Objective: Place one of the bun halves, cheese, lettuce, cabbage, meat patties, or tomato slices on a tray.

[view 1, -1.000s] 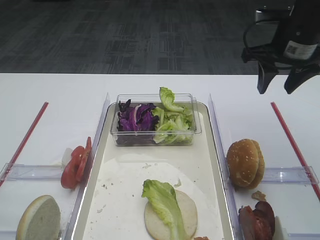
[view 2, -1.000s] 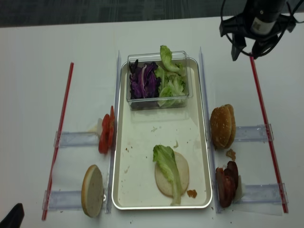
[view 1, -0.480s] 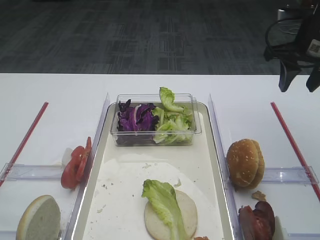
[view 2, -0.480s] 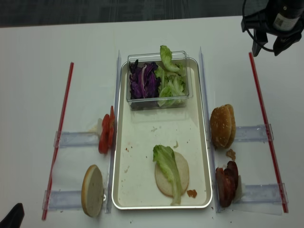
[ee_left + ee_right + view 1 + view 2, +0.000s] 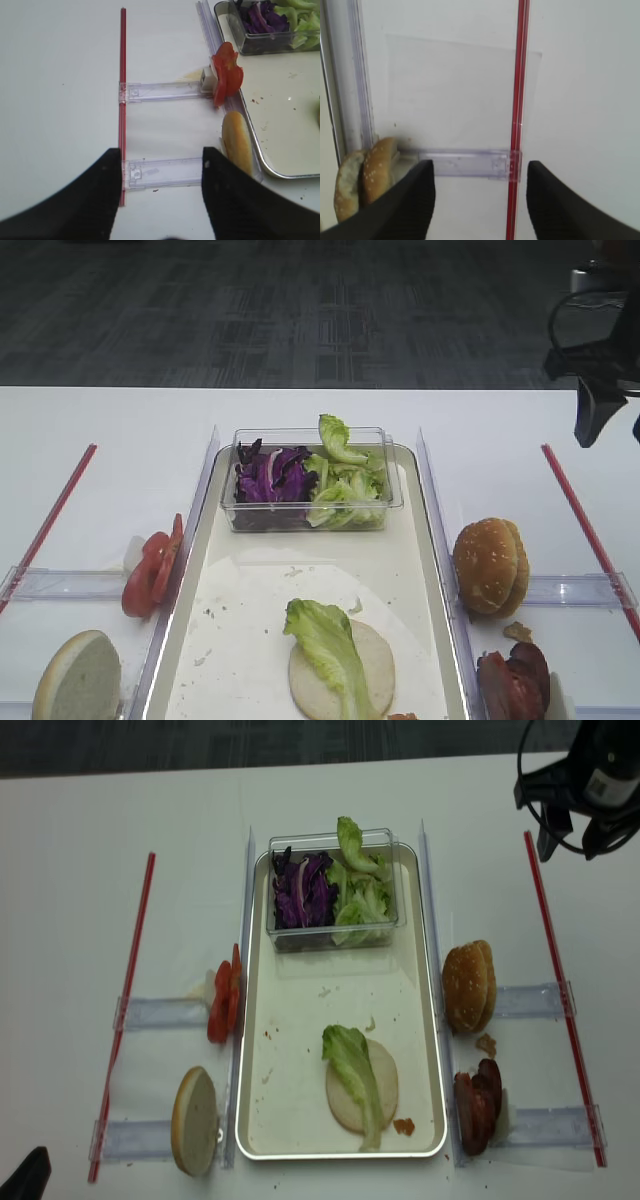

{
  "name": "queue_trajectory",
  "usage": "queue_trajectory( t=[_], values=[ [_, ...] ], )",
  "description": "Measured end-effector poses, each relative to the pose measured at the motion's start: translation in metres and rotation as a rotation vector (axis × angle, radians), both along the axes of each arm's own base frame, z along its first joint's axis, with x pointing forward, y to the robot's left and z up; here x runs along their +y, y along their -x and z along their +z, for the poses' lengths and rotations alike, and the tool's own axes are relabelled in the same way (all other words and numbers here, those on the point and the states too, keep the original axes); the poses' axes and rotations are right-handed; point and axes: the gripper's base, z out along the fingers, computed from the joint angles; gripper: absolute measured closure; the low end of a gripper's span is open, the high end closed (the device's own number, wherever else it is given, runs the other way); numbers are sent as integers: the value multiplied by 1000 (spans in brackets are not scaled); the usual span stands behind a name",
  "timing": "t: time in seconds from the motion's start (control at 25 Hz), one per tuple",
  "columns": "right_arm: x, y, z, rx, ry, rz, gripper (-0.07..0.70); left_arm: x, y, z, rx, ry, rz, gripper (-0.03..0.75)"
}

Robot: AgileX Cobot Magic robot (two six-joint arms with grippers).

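Right gripper (image 5: 579, 838) sits at the upper right of the realsense view, above the desk (image 5: 70, 870), jaws spread wide with nothing between them. In its wrist view the two dark fingers (image 5: 417, 195) frame bare desk, a red strip (image 5: 516, 125) and a clear plastic rail (image 5: 465, 164). Seeded bun halves (image 5: 362, 175) stand on edge at the lower left of that view.

Left gripper (image 5: 160, 200) fills the bottom of the left wrist view, jaws apart and empty, over a clear rail and beside another red strip (image 5: 121, 100). In the realsense view only a dark tip shows at the bottom left corner.

Tray (image 5: 270, 1110) lies centre frame, long axis running top to bottom. On its lower part a flat bun half (image 5: 385, 1095) lies cut face up, with the lettuce (image 5: 350, 1065) draped across it and running past its lower edge. A small orange scrap (image 5: 403, 1127) sits just right of that bun, on the tray.

A clear tub (image 5: 333, 935) sits across the tray's top end: cabbage (image 5: 300, 890) in its left half, more green leaves (image 5: 360, 895) in its right.

Right of the tray, off it: seeded bun halves (image 5: 469, 985) on edge, meat patties (image 5: 477, 1105) below them.

Left of the tray, off it: tomato slices (image 5: 224, 1005) stacked on edge, and one more bun half (image 5: 195, 1120) on edge near the lower left.
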Motion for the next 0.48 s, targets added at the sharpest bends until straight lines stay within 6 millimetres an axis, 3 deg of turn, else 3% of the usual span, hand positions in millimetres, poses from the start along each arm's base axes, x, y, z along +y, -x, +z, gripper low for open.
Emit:
queue_trajectory(
  t=[0.48],
  values=[
    [-2,92,32,-68,-2,1,202,0,0,0,0,0,0,367]
  ],
)
